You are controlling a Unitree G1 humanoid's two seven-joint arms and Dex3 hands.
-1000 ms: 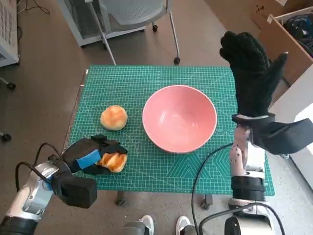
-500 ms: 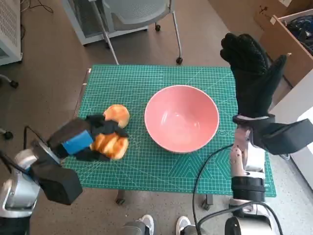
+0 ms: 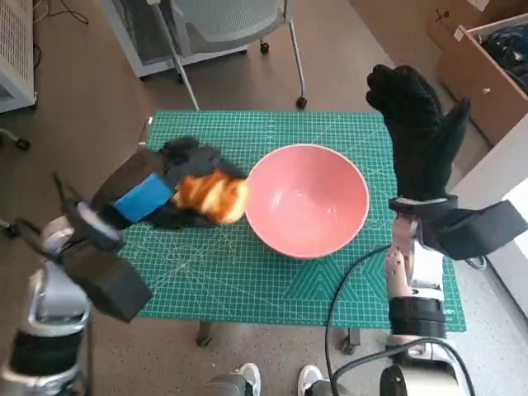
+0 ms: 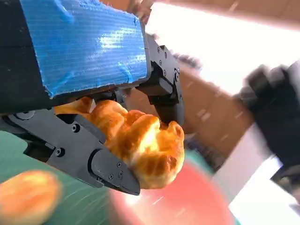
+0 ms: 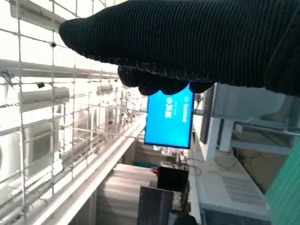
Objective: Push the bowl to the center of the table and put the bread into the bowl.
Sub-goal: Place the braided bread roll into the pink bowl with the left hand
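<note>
So the left hand (image 3: 169,191) has its fingers closed round a twisted, croissant-like bread (image 3: 213,196) and is holding it above the table (image 3: 247,285), just beside the rim of the pink bowl (image 3: 307,198) on the bowl's left. The bowl sits roughly mid-table on the green cutting mat (image 3: 272,132), so the pushing part looks done to me, and the bread isn't in it yet.

On handling: the bread looks light and soft with a glossy, flaky crust, so I'd guess it squashes or sheds flakes if squeezed hard. The grip across its middle, with the ends poking out on either side, seems like the sensible place. The left wrist view shows the black fingers (image 4: 101,164) pressing in from both sides of the bread (image 4: 140,145). The bowl looks rigid and smooth, so it would probably slide easily on the mat.

The right hand (image 3: 417,124) is raised beside the table with its fingers spread and nothing in it.

Hard to make out: the left wrist view is badly blurred. There's an orange blob (image 4: 28,194) low down that could be a second bun, but in the head view the left hand covers that spot, so I can't confirm it. The right wrist view is mostly glove (image 5: 197,42) and background room, with only a sliver of the table visible.
</note>
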